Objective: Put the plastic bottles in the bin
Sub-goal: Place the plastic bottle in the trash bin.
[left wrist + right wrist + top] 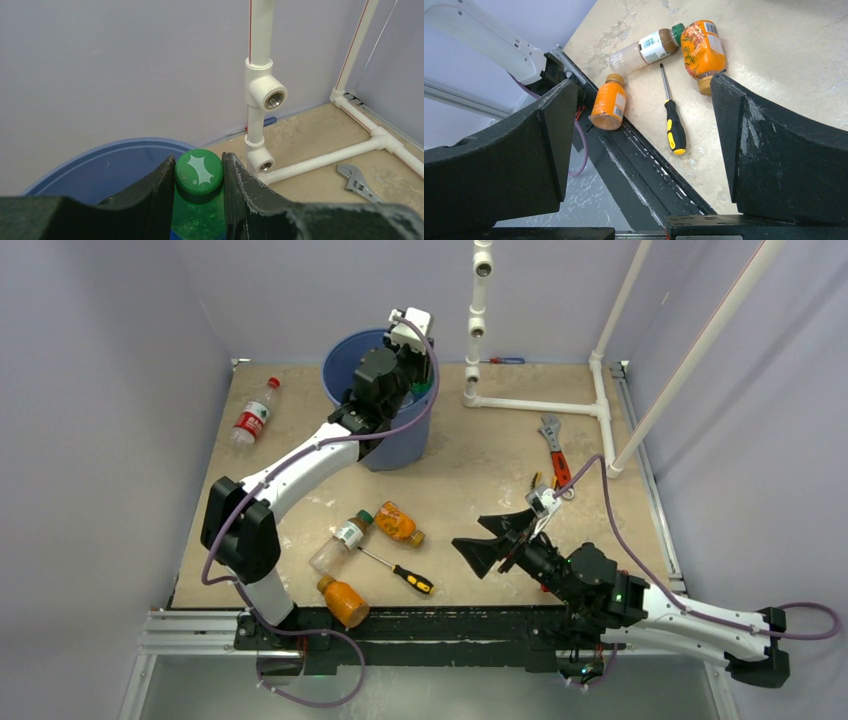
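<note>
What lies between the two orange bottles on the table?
A screwdriver: its shaft crosses the gap from the orange bottle at the table edge to the other orange bottle, clearest in the right wrist view.

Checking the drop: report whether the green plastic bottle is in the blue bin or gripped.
Gripped: the left gripper is shut on the green plastic bottle below its cap, over the round blue plastic bin.

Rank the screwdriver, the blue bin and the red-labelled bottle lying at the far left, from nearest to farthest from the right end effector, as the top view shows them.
Starting from the right end effector:
1. Screwdriver: just to its left, near the front edge.
2. Blue bin: farther back, left of centre.
3. Red-labelled bottle: far left, beyond the bin.
</note>
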You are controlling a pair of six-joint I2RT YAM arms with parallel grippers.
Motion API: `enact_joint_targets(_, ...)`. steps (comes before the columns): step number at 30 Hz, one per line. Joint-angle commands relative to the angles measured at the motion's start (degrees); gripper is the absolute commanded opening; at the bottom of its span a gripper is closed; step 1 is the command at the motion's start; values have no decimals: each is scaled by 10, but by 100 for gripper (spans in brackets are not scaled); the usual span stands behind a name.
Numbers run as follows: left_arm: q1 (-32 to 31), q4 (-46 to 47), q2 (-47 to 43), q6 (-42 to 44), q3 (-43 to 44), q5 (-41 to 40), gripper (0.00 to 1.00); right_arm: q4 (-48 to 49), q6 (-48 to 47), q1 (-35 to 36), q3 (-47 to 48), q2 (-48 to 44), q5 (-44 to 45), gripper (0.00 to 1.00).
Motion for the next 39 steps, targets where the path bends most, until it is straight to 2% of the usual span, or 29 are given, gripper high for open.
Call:
enact_joint_targets(1,19,2,4,-9,-13,18,0,11,3,2,-2,4,11,97)
enact_joint_targets(5,41,-12,13,-45,-23,51,0,12,5,2,-3,8,11,97)
enact_joint_targets(17,42,-16,10,-51,-35,62,0,16,2,2,3,26,8,97)
enact_joint_targets(23,42,-3,-64,-30,-11,7,0,21,2,2,3,27,6,97)
enact_joint_targets(29,42,-28,-106,31,15,-43,0,33,-1,2,3,37,3,97)
enact_joint_targets(36,42,-3,-137,49,-24,-102,0,43,-2,2,5,52,-4,97)
enact_joint_targets(39,42,-32,-114,74,-9,-124,0,41,-2,2,4,50,-3,97)
